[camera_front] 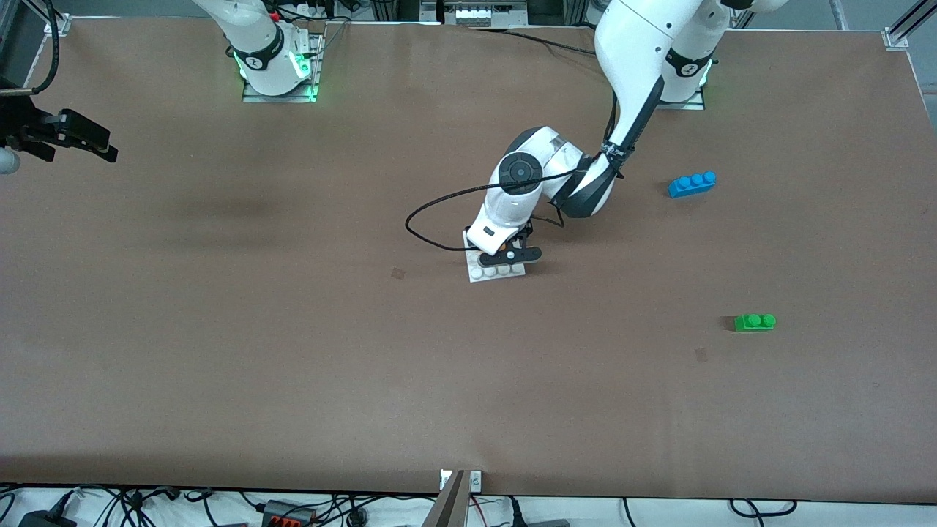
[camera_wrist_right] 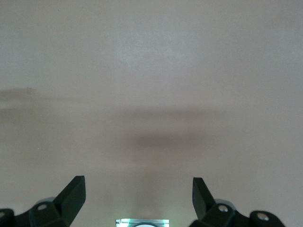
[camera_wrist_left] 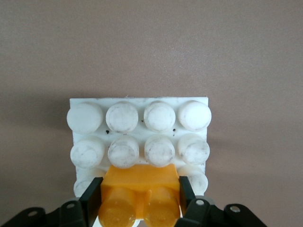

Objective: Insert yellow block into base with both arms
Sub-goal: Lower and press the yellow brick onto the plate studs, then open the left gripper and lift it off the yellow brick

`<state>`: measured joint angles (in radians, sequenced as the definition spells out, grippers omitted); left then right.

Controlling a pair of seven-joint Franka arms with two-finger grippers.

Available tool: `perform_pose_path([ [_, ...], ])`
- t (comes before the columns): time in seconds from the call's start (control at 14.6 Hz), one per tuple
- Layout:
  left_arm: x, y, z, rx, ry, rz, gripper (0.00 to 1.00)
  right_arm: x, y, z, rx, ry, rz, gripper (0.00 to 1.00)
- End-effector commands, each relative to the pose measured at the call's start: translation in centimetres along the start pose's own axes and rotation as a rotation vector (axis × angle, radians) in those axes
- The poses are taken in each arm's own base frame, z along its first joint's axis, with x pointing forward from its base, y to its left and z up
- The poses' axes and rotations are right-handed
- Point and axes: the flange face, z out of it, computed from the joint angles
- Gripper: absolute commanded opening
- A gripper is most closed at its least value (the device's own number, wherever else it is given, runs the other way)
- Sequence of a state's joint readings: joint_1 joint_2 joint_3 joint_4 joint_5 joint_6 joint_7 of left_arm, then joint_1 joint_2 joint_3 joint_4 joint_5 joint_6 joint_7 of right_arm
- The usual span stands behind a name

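The white studded base (camera_front: 498, 273) lies at the middle of the table. My left gripper (camera_front: 510, 256) is down on it and hides the yellow block in the front view. In the left wrist view the left gripper (camera_wrist_left: 140, 190) is shut on the yellow block (camera_wrist_left: 139, 182), one black finger (camera_wrist_left: 93, 195) on each end. The block sits on the base (camera_wrist_left: 137, 100) over its middle studs, against the second stud row. My right gripper (camera_front: 102, 148) hangs open and empty over the table's edge at the right arm's end. In the right wrist view it (camera_wrist_right: 138, 189) has only bare table beneath.
A blue three-stud brick (camera_front: 692, 183) lies toward the left arm's end of the table. A green two-stud brick (camera_front: 755, 322) lies nearer the front camera than it. A black cable loops beside the left wrist (camera_front: 432, 219).
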<state>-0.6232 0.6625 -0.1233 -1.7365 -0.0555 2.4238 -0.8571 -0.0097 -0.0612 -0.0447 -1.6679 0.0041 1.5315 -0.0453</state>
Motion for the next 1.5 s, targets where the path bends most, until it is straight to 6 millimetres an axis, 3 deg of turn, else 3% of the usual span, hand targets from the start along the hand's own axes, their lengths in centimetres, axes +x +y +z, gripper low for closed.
perform_pose_path([
  [0.0, -0.6, -0.2, 1.1, 0.018, 0.002, 0.008, 0.52, -0.1, 0.0, -0.4, 0.016, -0.005, 0.013, 1.0],
  [0.14, -0.6, -0.2, 1.2, 0.02, 0.001, 0.008, 0.53, -0.1, 0.0, -0.4, 0.016, -0.005, 0.013, 1.0],
  [0.27, -0.5, -0.1, 0.7, 0.016, -0.003, -0.009, 1.0, -0.1, 0.0, -0.4, 0.016, -0.005, 0.013, 1.0],
  [0.55, 1.4, 0.4, -3.3, 0.031, -0.024, -0.025, 1.0, -0.1, 0.1, -0.4, 0.017, -0.005, 0.015, 1.0],
  [0.75, 4.2, -2.2, -8.4, 0.001, -0.012, -0.05, 1.0, -0.1, 0.1, -0.4, 0.017, -0.007, 0.015, 1.0],
  [1.03, 5.8, -7.9, -13.6, 0.0, -0.001, -0.082, 1.0, -0.1, 0.1, -0.4, 0.017, -0.007, 0.015, 1.0],
  [1.16, 7.6, -13.0, -15.4, 0.003, 0.007, -0.028, 1.0, -0.2, 0.2, -0.4, 0.017, -0.005, 0.016, 1.0],
  [1.3, 8.8, -18.8, -15.2, 0.019, -0.006, 0.031, 1.0, -0.1, 0.2, -0.4, 0.017, -0.007, 0.016, 1.0],
  [1.44, 10.3, -23.8, -16.7, 0.016, 0.01, 0.059, 1.0, -0.1, 0.3, -0.4, 0.017, -0.007, 0.018, 1.0],
])
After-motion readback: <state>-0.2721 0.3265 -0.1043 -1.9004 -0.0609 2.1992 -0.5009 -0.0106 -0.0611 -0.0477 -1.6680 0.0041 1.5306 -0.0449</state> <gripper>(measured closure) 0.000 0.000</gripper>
